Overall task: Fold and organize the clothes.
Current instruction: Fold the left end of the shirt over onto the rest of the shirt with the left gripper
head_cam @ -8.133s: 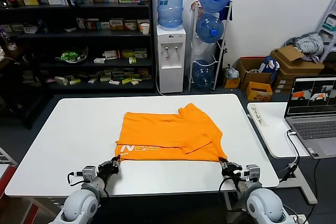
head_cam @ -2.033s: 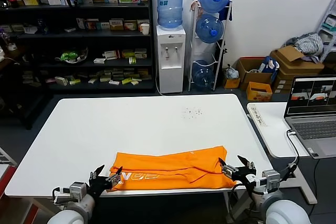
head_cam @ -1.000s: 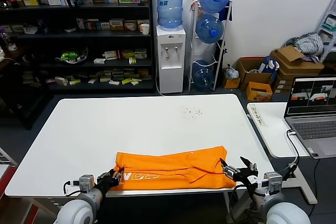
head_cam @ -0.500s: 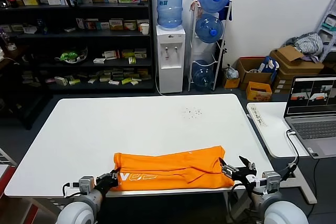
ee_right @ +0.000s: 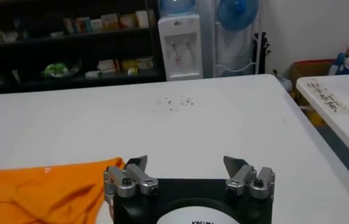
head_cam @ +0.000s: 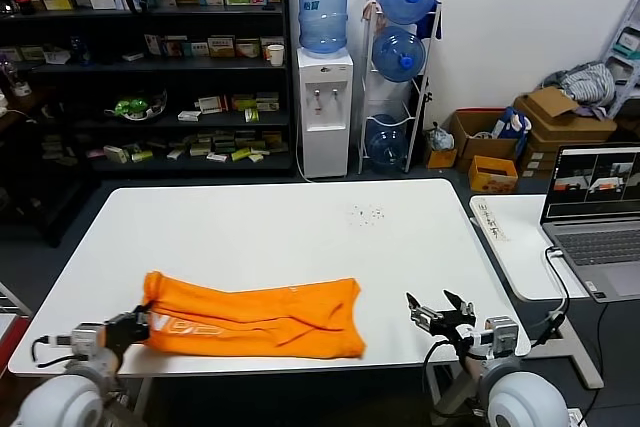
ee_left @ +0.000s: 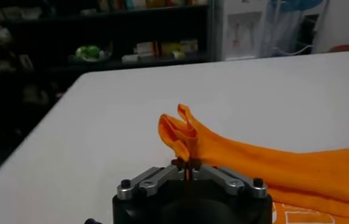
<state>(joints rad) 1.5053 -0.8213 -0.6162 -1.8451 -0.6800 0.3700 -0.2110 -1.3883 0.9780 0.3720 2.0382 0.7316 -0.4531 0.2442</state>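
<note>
Orange T-shirt (head_cam: 255,315): folded into a long band, lying on the near-left part of the white table (head_cam: 300,232); white lettering shows near its left end.

Left gripper (head_cam: 133,324): at the table's near-left edge, clamped on the shirt's left corner. The left wrist view shows the pinch: a bunched orange fold (ee_left: 183,135) stands up between the closed fingers.

Right gripper (head_cam: 438,312): near the table's front-right edge, fingers spread wide, holding nothing, apart from the shirt's right end. The right wrist view shows orange cloth beside one finger (ee_right: 134,167).

Surroundings: water dispenser (head_cam: 325,97) carrying a blue bottle (head_cam: 324,12); rack of blue bottles (head_cam: 400,52); shelves (head_cam: 140,67); laptop (head_cam: 598,219) on a side table; dark specks (head_cam: 365,213) on the tabletop.
</note>
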